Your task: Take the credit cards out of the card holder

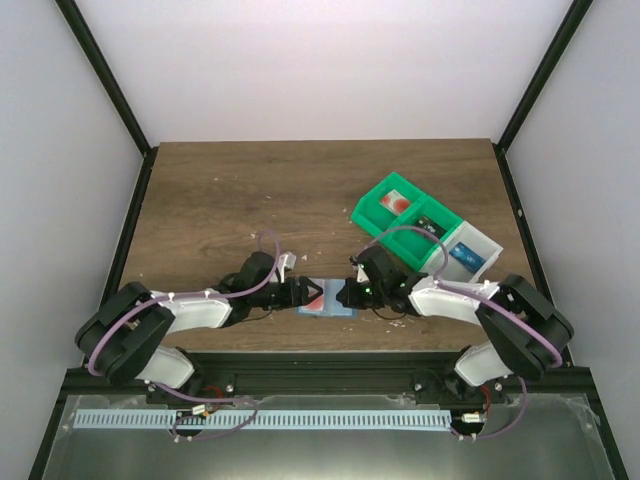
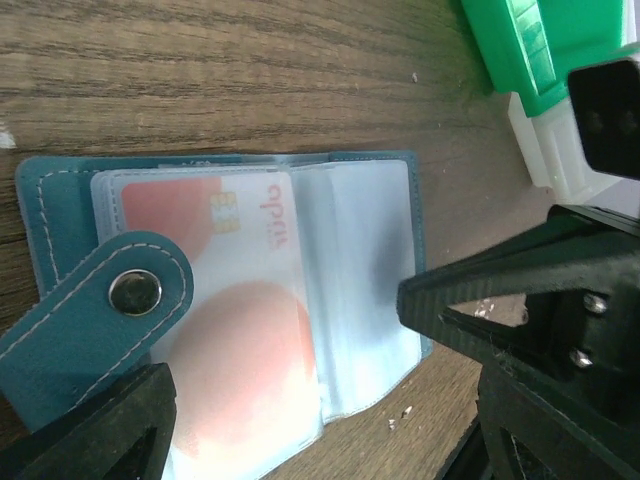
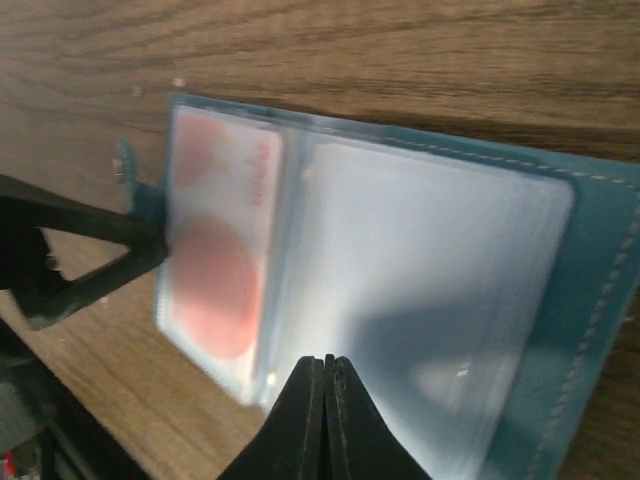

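Card holder (image 1: 327, 303) lies open at the near edge of the surface (image 1: 220, 200), card (image 2: 235, 310) inside. Left gripper (image 1: 308, 295) jaws spread, right gripper (image 3: 325, 365) jaws pressed together; next, pinch the card.

Card holder (image 3: 560, 270) and credit card (image 3: 215, 255) blurred.

Soft even light; glare and close-up blur on the card holder (image 3: 420, 270)

A brown wood-grain surface (image 1: 220, 200) carried a teal card holder (image 2: 60, 230), lying open and flat near the middle of the near edge. A green bin (image 1: 372, 222) sat toward the right edge, with a white bin (image 1: 488, 255) touching its near-right side. Small white specks (image 2: 393, 422) dotted the wood.
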Available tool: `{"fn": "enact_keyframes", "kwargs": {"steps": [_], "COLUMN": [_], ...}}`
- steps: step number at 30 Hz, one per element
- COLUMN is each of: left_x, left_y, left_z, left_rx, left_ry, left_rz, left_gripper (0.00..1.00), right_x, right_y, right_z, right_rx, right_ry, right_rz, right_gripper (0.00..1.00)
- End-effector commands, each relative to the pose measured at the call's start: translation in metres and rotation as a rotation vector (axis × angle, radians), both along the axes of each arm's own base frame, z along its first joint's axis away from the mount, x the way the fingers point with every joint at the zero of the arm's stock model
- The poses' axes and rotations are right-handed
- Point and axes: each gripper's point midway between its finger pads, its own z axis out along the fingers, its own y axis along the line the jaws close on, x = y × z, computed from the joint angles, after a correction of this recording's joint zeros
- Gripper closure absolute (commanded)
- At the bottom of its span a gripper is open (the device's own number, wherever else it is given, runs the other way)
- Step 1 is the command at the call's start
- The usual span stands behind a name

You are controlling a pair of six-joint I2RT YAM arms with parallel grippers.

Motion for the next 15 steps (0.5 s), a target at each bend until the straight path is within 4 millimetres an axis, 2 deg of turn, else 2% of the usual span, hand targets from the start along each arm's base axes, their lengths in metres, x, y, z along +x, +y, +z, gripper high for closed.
{"fn": "enact_keyframes", "kwargs": {"steps": [1,5,15], "left_x": [0.001,0.0,-0.002], "left_y": [0.003,0.003,0.004], "left_z": [0.003,0.003,0.005], "left_rx": [-0.003,-0.016,-0.026], "left_ry": [-0.011,-0.002,0.004], "left_rz": [0.019,0.022,0.027], "left_gripper": [0.15,0.14,0.14], "right_x": [-0.001,0.001,0.009], "right_y": [0.02,0.032,0.048], "right_z": [0.035,0.045,0.024], "right_rx": [0.084,0.112,0.103], "right_ry": [-0.046,-0.06,-0.017], "right_rz": [0.012,0.006,0.023], "right_gripper": [0.99,1.0,1.0]}}
